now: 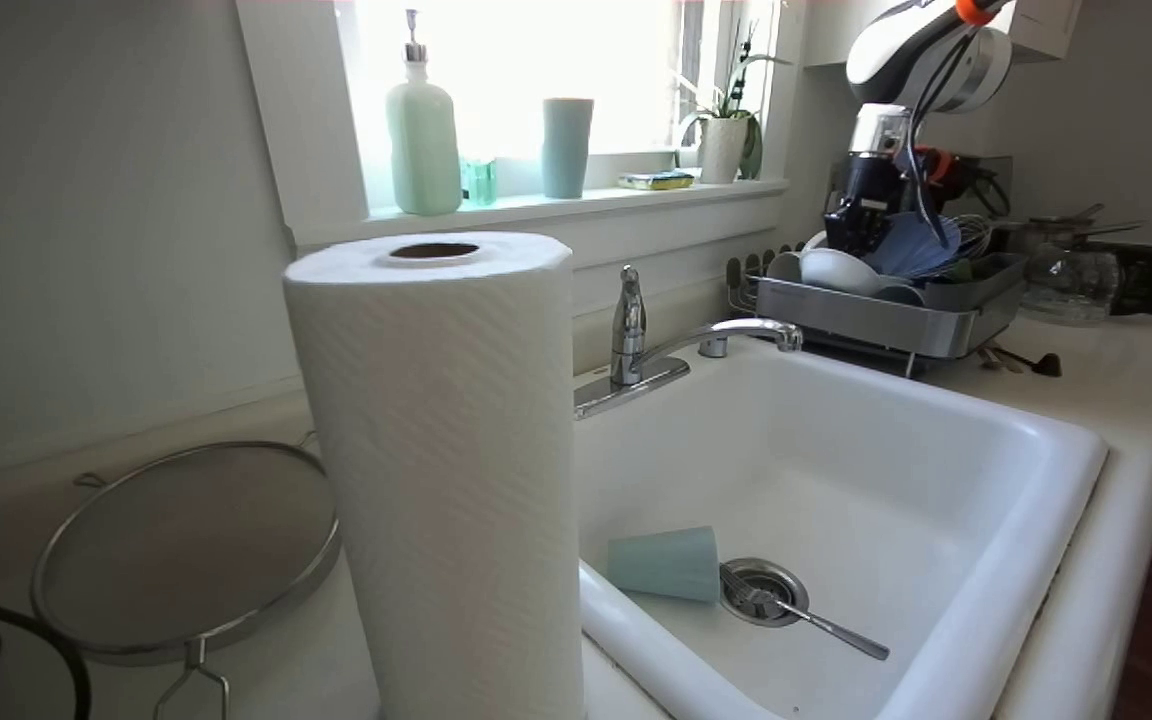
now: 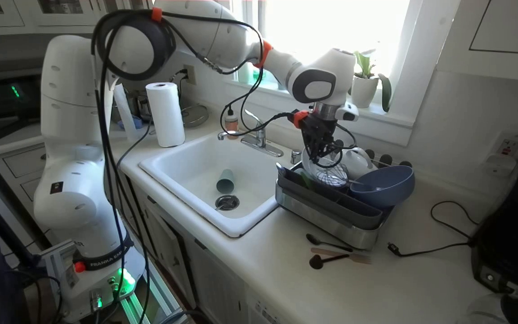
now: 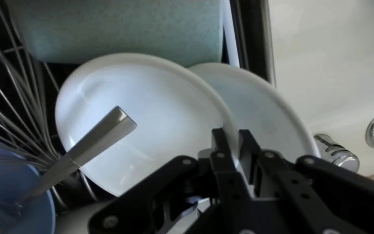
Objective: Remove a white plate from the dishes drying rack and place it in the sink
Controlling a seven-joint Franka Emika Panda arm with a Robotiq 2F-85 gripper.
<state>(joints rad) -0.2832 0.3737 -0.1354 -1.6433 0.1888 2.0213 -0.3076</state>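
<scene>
Black and jointed, the pincer point(image 3: 233, 135) has a finger on either side of a rim in the wrist view, and we see it closing there: the rim belongs to the plain, round, shallow white plate point(image 3: 161, 104). That plate leans in the low, grey metal dishes drying rack point(image 2: 326, 225), partly overlapping a second white dish point(image 3: 265, 107). Across its face runs a smooth steel utensil handle point(image 3: 99, 136), whose far end blurs against a deep blue bowl point(image 2: 389, 191); near it we find a wire whisk point(image 2: 331, 175). A speckled, pale green vessel point(image 3: 125, 35) lies along the plate's edge, only partly in view. Right beside the rack we have the deep, rectangular white ceramic sink point(image 1: 896, 440), a curved chrome tap point(image 1: 626, 330) at its wall side. In the basin, a pale teal cup point(image 1: 664, 565) lies on its side and a silver fork point(image 1: 836, 630) rests partly over the chrome drain ring point(image 1: 786, 580). On the white worktop point(image 2: 313, 288), near the rack, are a black spoon point(image 2: 314, 239), a black scoop point(image 2: 317, 262) and a flat wooden utensil point(image 2: 360, 258). Farther out, past the sink, we see an upright white paper towel roll point(image 1: 436, 480) with a round wire-mesh strainer point(image 1: 186, 540) beside it. On the white windowsill point(image 1: 536, 215) stand a pale green pump bottle point(image 1: 423, 145) and a leafy plant point(image 2: 385, 93) in a white pot point(image 1: 722, 150), a teal tumbler point(image 1: 566, 150) and a sponge point(image 1: 656, 181) between them.
</scene>
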